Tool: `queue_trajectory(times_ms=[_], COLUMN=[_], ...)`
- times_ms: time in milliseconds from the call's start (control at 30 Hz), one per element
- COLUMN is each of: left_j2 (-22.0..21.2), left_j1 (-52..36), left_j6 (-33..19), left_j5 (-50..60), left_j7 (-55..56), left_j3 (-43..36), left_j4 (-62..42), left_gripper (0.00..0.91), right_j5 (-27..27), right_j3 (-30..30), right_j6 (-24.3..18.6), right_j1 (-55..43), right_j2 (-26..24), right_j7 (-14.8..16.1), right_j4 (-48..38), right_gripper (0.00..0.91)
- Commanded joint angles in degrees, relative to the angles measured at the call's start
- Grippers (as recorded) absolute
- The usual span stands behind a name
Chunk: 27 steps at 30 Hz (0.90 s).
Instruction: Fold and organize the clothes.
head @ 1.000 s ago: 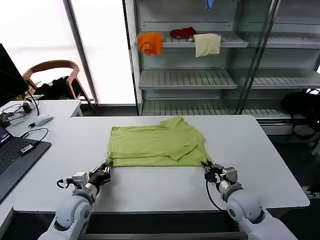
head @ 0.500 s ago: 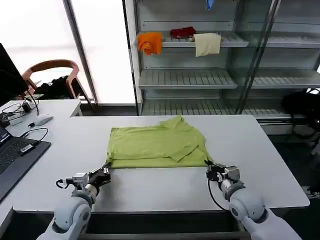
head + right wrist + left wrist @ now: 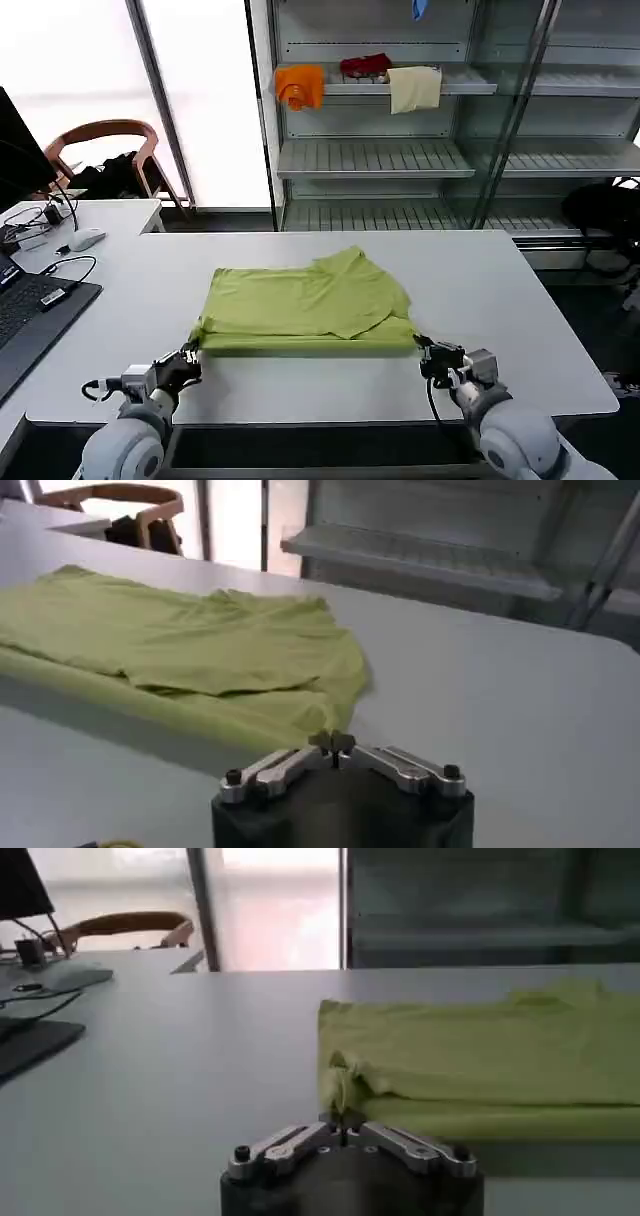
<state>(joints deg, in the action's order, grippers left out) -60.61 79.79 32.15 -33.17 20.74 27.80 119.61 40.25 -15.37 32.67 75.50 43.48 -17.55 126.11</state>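
The desk (image 3: 480,290) is a wide white surface, and behind it stands a shelf rack (image 3: 420,160) with an orange cloth (image 3: 300,86) and a cream cloth (image 3: 414,88) draped over an upper shelf. A laptop (image 3: 30,310) sits at the robot's far left on the desk, with a mouse (image 3: 87,239) on the adjoining surface beyond it. The T-shirt (image 3: 305,303) lies folded near the middle of the desk, lime yellow-green, with its near edge doubled into a straight hem running from side to side and a sleeve flap resting on top toward the right. The left pincer (image 3: 187,361) is at the near left corner of the T-shirt, pressed together and pinching a small bunch of fabric at that corner (image 3: 342,1116). The right pincer (image 3: 428,356) is at the near right corner, pressed together and pinching the fabric tip there (image 3: 334,743). Both corners are drawn slightly outward toward the near edge of the desk.
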Motion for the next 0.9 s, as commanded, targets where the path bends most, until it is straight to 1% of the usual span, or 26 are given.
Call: queue_trajectory(times_ms=[33, 133, 233, 267, 300, 333, 367, 400, 433, 600, 733, 900], left_j2=[0.2, 0.1, -0.3, -0.5, -0.9, -1.2, -1.6, -1.8, -2.0, -2.6, -2.1, -1.5], left_j1=[15.7, 20.0, 22.3, 22.4, 22.9, 23.3, 24.0, 24.3, 24.6, 24.3, 26.1, 28.0], left_j6=[-0.9, -1.4, -1.7, -1.7, -1.9, -2.1, -2.3, -2.6, -3.0, -2.5, -2.4, -2.3], left_j5=[2.6, 3.6, 4.7, 5.2, 5.9, 6.6, 7.1, 8.0, 9.0, 10.9, 13.2, 14.5], left_j7=[6.9, 8.5, 9.7, 10.6, 11.3, 12.2, 12.8, 13.8, 14.6, 18.9, 19.1, 21.3], left_j3=[2.2, 2.2, 1.7, 1.2, 0.4, 0.0, -0.7, -1.5, -2.1, -4.0, -5.1, -4.9], left_j4=[11.6, 13.8, 14.8, 14.8, 14.9, 15.0, 15.1, 15.2, 15.2, 16.2, 18.3, 20.4], left_gripper=[0.01, 0.02, 0.02, 0.071, 0.272, 0.816, 0.907, 0.907, 0.907, 0.907, 0.907, 0.907], right_j5=[-0.1, -0.8, -2.1, -2.6, -2.9, -3.4, -3.6, -3.9, -4.2, -5.6, -5.9, -5.2], right_j3=[-5.0, -5.6, -5.5, -5.4, -5.4, -5.4, -5.4, -5.3, -5.3, -5.8, -7.3, -10.9], right_j6=[0.4, 0.4, 0.4, 0.4, 0.4, 0.3, 0.3, 0.4, 0.4, 0.4, 0.4, 0.4], right_j1=[13.9, 17.2, 19.8, 20.2, 20.8, 21.1, 21.2, 21.3, 21.4, 21.3, 21.2, 23.4], right_j2=[-2.7, -2.6, -2.0, -1.7, -1.5, -1.3, -1.2, -0.9, -0.9, -0.7, -0.8, -1.7], right_j7=[-1.3, -1.9, -2.2, -2.3, -2.3, -2.3, -2.3, -2.8, -3.3, -4.2, -4.8, -5.0], right_j4=[9.0, 10.4, 11.4, 11.6, 11.8, 11.8, 11.7, 11.7, 11.7, 11.8, 11.7, 14.1], right_gripper=[0.0, 0.0, 0.0, 0.0, 0.0, 0.0, 0.0, 0.373, 0.907, 0.907, 0.907, 0.907])
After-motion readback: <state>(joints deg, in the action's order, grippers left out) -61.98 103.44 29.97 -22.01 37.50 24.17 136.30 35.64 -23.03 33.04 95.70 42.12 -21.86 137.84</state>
